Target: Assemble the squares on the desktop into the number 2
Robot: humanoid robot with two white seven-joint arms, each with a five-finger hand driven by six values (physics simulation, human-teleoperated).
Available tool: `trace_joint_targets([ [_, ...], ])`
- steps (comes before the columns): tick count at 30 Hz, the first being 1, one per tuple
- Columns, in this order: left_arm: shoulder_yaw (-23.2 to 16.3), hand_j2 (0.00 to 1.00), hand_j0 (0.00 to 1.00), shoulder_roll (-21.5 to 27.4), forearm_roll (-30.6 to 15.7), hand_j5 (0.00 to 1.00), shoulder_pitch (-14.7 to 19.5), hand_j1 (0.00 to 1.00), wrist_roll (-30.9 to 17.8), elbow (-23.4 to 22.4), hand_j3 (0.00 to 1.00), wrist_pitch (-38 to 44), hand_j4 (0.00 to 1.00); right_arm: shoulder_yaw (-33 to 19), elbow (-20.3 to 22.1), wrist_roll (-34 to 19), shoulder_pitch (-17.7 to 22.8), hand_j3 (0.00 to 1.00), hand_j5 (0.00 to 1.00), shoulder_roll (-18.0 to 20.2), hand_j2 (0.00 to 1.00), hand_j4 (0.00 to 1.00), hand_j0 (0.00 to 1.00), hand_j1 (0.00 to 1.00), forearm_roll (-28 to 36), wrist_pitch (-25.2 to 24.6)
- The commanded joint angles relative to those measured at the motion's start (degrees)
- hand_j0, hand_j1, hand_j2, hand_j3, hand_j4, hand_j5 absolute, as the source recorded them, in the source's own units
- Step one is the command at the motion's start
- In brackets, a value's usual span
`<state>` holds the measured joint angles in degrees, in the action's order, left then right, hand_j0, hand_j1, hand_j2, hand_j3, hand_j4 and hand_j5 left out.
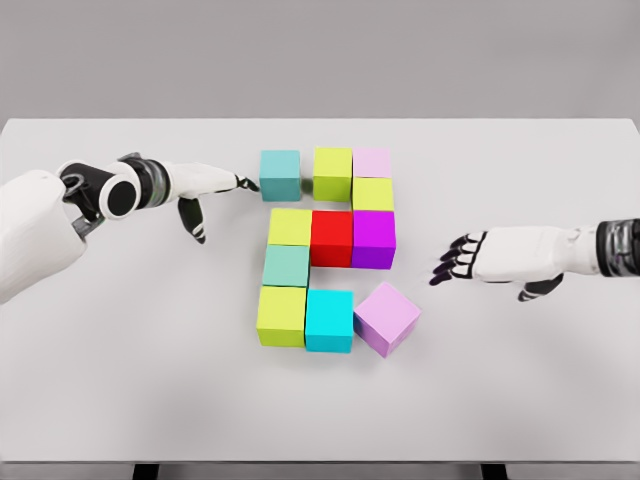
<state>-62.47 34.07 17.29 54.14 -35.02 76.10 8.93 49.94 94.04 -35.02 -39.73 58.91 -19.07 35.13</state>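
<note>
Plainly, unlabelled cubes [330, 238] sit between the relaxed left hand [205, 190] and right hand [480, 258], both holding nothing.

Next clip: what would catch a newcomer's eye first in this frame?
A cluster of bright cubes at the middle of the white table nearly spells a 2, with the red cube at its centre. The lilac cube at the lower right sits rotated, out of line with the bottom row. The left hand points at the teal cube at the top left, while the right hand hovers open to the right.
</note>
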Motion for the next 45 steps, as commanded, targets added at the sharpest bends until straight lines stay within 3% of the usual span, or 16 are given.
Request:
trace_joint_targets([
  [1,0.1,1.00,1.00,-0.1,0.1,1.00,0.0,1.00,0.0,-1.0,1.00,-0.1,1.00,0.2,0.1,0.0,0.0,1.00,1.00,1.6,1.00,1.00,1.00,1.00,0.8,-0.1],
  [7,0.2,1.00,1.00,-2.7,0.2,1.00,0.9,1.00,0.0,-6.1,1.00,-0.4,1.00,1.2,3.2,0.0,2.0,1.00,1.00,4.6,1.00,1.00,1.00,1.00,0.7,-0.1],
  [12,0.6,1.00,1.00,-3.5,0.2,1.00,1.8,1.00,0.0,-6.1,1.00,-0.1,1.00,2.7,4.5,0.0,2.2,1.00,1.00,4.5,1.00,1.00,1.00,1.00,0.7,-0.1],
  [17,0.6,1.00,1.00,-5.9,0.2,1.00,3.3,1.00,0.0,-10.6,1.00,-0.4,1.00,4.8,5.0,0.0,2.2,1.00,1.00,3.9,1.00,1.00,1.00,1.00,0.7,-0.1],
  [31,0.6,1.00,1.00,-8.2,0.2,1.00,3.3,1.00,0.0,-10.5,1.00,-0.1,1.00,5.3,4.8,0.0,2.0,1.00,1.00,1.5,1.00,1.00,1.00,1.00,1.1,-0.1],
  [36,0.6,1.00,1.00,-8.2,0.2,1.00,3.3,1.00,0.0,-10.6,1.00,-0.1,1.00,5.3,4.4,0.0,1.8,1.00,1.00,0.9,1.00,1.00,1.00,1.00,4.0,-0.1],
  [40,1.1,1.00,1.00,-7.2,-0.1,1.00,5.7,1.00,0.0,-10.8,1.00,0.0,1.00,5.2,3.5,0.0,1.6,1.00,1.00,0.6,1.00,1.00,1.00,1.00,4.1,-0.1],
  [42,1.1,1.00,1.00,-4.5,-0.8,1.00,5.8,1.00,0.0,-9.4,1.00,-0.8,1.00,5.0,1.9,0.0,1.5,1.00,1.00,0.5,1.00,1.00,1.00,1.00,4.6,-0.1],
  [44,1.1,1.00,1.00,-0.4,-2.3,1.00,5.6,1.00,0.0,-3.8,1.00,-1.7,1.00,4.7,0.9,0.0,1.2,1.00,1.00,0.5,1.00,1.00,1.00,1.00,4.8,-0.1],
  [45,0.9,1.00,1.00,3.7,-4.6,1.00,5.2,1.00,0.0,2.5,1.00,-2.1,1.00,4.6,-0.2,0.0,0.5,1.00,1.00,0.0,1.00,1.00,1.00,1.00,4.9,-0.1],
])
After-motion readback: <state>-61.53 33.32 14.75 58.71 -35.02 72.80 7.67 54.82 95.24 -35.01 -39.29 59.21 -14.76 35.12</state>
